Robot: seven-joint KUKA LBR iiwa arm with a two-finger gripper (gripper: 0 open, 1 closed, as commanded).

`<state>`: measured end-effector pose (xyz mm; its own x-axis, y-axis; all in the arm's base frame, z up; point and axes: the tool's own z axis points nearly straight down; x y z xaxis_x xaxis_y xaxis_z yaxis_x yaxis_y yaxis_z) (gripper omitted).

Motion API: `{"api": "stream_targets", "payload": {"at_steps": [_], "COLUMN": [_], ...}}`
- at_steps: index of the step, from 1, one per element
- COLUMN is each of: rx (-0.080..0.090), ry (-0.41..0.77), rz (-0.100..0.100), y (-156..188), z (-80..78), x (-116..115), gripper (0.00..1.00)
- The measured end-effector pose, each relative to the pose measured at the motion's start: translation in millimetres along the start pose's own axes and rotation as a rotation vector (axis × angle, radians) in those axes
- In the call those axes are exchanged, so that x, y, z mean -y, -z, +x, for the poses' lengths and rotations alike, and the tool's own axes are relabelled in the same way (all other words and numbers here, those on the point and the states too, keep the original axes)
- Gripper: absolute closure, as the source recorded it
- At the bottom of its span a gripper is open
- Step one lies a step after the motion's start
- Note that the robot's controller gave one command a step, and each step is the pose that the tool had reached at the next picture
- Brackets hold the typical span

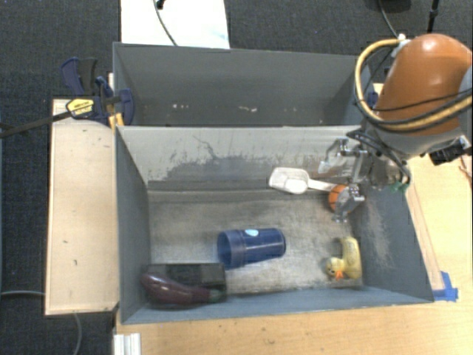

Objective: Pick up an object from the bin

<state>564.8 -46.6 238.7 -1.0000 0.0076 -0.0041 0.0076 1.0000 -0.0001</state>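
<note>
Gripper (346,202) low by the bin's (133,220) right wall, at the white scoop's (290,180) handle end; floor open toward centre; jaw opening cannot be told.

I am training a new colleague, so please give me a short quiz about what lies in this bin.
1. True or false: the blue cup stands upright.
2. Which lies nearest the jaws? A the blue cup, B the white scoop, C the dark eggplant.
3. Fill in: in the view, the yellow duck lies to the ____ of the cup.
Key: 1 false; 2 B; 3 right.
</note>
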Motion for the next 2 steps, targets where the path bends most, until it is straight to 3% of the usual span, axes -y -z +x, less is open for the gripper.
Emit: {"api": "stream_targets", "payload": {"at_steps": [1,2], "rx": [0.003,-0.006], "ry": [0.107,0.090], "rz": [0.000,-0.001], "y": [-51,-78], "z": [12.0,62.0], "x": [29,69], "gripper": [0.00,0.00]}}
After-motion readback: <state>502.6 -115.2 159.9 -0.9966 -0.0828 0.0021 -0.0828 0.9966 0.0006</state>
